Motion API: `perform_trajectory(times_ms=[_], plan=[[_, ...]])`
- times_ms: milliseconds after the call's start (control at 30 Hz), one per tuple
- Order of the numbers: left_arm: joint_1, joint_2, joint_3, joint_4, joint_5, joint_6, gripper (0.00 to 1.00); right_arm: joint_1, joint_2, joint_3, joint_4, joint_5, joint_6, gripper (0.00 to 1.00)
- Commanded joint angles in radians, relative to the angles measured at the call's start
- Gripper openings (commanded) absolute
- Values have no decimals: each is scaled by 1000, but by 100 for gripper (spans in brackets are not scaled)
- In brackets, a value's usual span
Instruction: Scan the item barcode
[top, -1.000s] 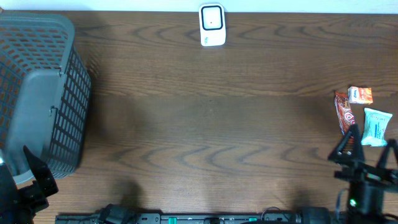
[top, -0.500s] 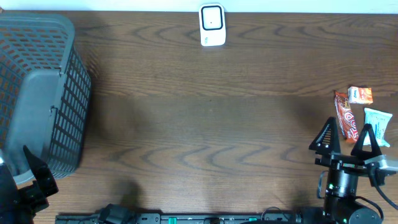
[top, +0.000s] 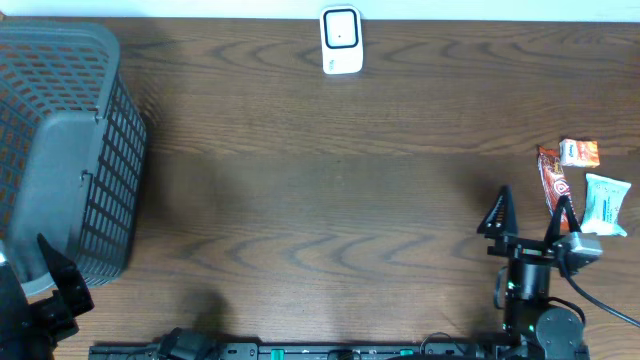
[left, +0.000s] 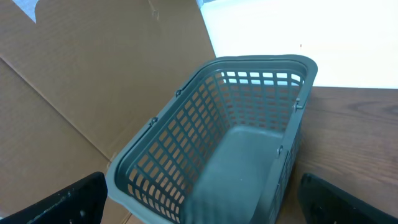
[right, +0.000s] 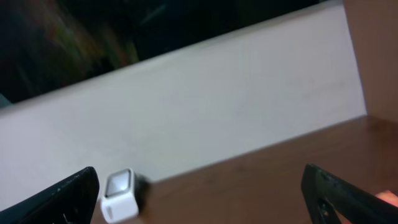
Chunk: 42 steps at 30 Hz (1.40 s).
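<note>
Both spread apart at wood-grain table (top: 320, 180): left end effector (left: 202, 180), right end effector (top: 534, 198).

I see a dark wood counter (top: 330, 200). A grey basket (top: 60, 150) sits at its left end. A white scanner (top: 341, 41) stands at the middle of the far edge. At the right end, close together, lie a brown bar (top: 553, 182), an orange pack (top: 579, 152) and a white pouch (top: 606, 203).

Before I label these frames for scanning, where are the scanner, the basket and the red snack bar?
scanner (top: 341, 40): overhead view, its white front.
basket (top: 118, 170): overhead view, its meshed side wall.
red snack bar (top: 552, 180): overhead view, middle of wrapper.
</note>
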Motion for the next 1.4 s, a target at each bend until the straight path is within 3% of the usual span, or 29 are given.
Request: perform_trajectory(times_ms=[0,433,1367], plan=[[3,1,3,-1,-6,-12,98,8,-11,-44,3,-9,-43,99],[3,1,3,-1,-6,-12,98,14,-11,-71,-235,-16,-117,99],[3,1,3,-1,-6,-12,98,14,-10,-71,-233,-24,-130,99]])
